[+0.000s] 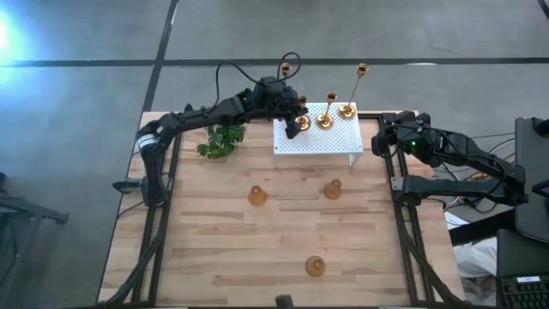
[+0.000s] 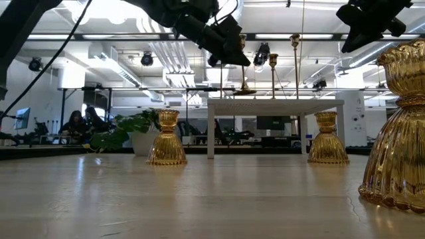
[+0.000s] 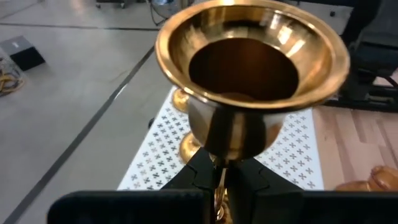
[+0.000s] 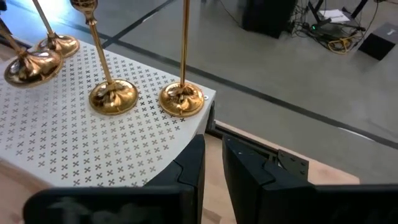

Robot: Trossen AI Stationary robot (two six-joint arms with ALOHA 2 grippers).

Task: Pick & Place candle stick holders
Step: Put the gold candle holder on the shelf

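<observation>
Left gripper (image 1: 297,114) clamps stemmed holder (image 3: 249,74) over white box (image 1: 330,142); we count four stemmed, three squat (image 1: 257,196). Plant (image 1: 221,142) left; right gripper (image 1: 383,137) empty.

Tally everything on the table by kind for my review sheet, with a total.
Thin-stemmed gold holders: 4
Squat bulb-shaped gold holders: 3
Green plant: 1
White perforated box: 1
Total: 9

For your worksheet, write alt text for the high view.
Seen from above, the left gripper holds a thin-stemmed brass candlestick holder over a white perforated box bearing other tall holders. Three squat holders stand on the wooden table.
</observation>
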